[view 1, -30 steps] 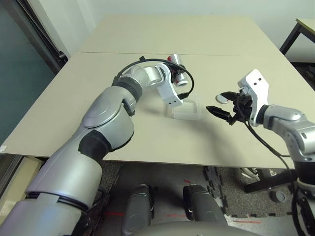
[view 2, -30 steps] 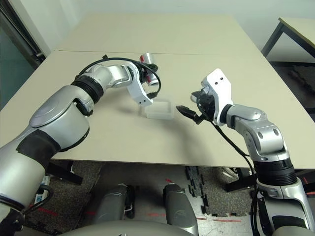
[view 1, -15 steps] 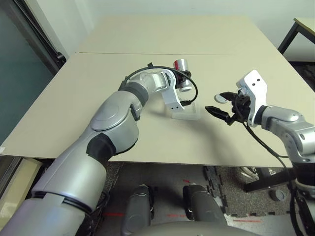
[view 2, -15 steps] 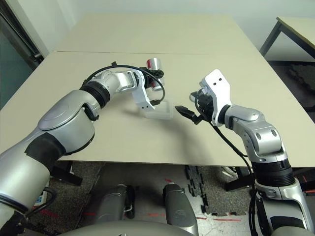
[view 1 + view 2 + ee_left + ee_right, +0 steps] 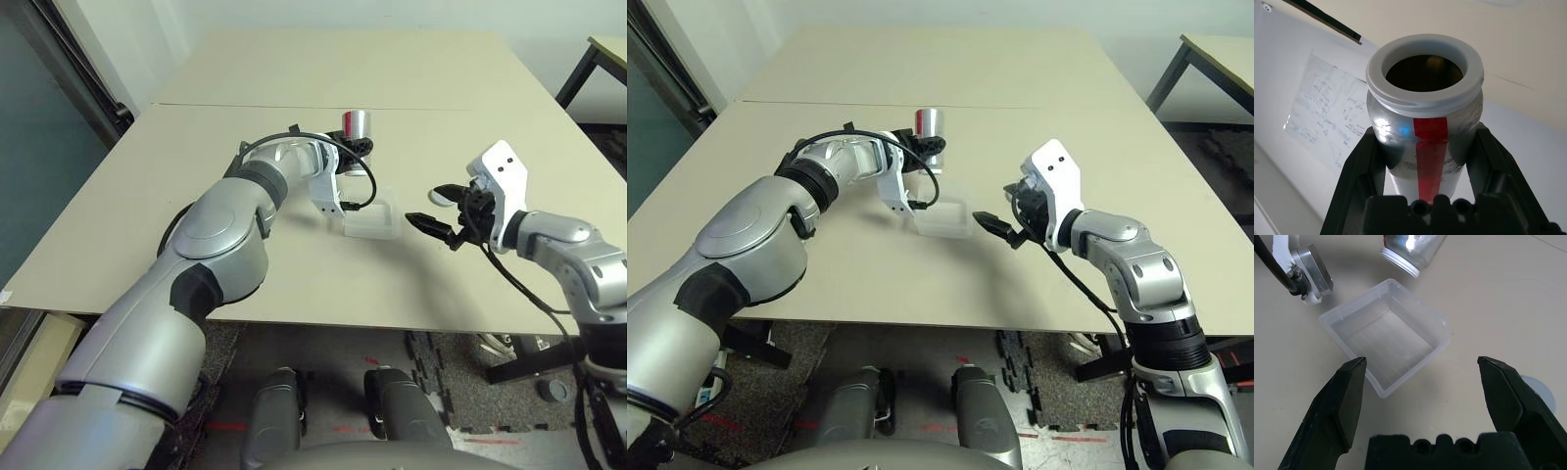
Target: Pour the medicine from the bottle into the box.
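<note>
The bottle (image 5: 363, 124) is in my left gripper (image 5: 1427, 129), pinched between the two fingers, which press on opposite sides of its silver body with the red strip (image 5: 1430, 142) in the gap between them. Its pale, round mouth (image 5: 1425, 100) is uncapped and tipped downward, raised above the table (image 5: 294, 73) and pointing toward my body. Inside, I see mostly dark, with a dull brownish patch that may be contents or only a reflection. The box (image 5: 1388, 338), clear and shallow with its top open, rests on the table closer to my body than my left gripper and a little to that gripper's right; the bottle's mouth is near its rim, apart from it. On the other side of the box is my right gripper (image 5: 1422, 360), its fingers spread wide with nothing between them, the box lying just ahead and to the left of its fingertips. A grey disc-shaped cap (image 5: 1540, 392) lies flat on the table just beside that gripper's far finger, away from the box. Well beyond my right gripper, to its right, stands the corner of another table (image 5: 1225, 59).
</note>
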You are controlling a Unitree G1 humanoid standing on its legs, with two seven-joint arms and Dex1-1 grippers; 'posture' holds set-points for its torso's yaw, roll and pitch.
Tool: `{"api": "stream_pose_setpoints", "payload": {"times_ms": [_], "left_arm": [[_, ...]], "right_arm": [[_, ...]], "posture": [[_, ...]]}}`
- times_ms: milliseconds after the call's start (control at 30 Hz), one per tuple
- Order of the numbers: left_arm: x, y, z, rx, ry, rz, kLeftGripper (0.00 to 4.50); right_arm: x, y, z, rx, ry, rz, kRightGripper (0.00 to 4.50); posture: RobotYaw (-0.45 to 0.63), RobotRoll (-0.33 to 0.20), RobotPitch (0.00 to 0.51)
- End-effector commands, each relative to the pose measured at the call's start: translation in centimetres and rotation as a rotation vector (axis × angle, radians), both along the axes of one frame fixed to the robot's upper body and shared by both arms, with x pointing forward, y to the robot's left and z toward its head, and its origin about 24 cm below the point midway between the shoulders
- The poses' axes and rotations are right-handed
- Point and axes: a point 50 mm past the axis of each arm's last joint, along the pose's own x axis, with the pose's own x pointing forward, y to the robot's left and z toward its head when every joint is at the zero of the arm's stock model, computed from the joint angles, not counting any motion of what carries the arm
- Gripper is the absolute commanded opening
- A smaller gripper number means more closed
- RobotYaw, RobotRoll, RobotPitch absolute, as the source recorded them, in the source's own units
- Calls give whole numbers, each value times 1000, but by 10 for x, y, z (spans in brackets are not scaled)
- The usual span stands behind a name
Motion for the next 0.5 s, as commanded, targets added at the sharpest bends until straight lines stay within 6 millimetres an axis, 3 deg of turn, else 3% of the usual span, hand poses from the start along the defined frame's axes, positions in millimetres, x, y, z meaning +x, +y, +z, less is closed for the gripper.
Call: {"api": "stream_pose_setpoints", "payload": {"times_ms": [33, 500], "left_arm": [[-2, -7, 1, 17, -9, -49, 2481], [-8, -14, -7, 87, -35, -154, 2481]], "right_arm": [[1, 1, -3, -8, 13, -2, 4500], [1, -1, -2, -1, 16, -13, 4500]], "posture": [[-151, 0, 68], [-159, 0, 64]]}}
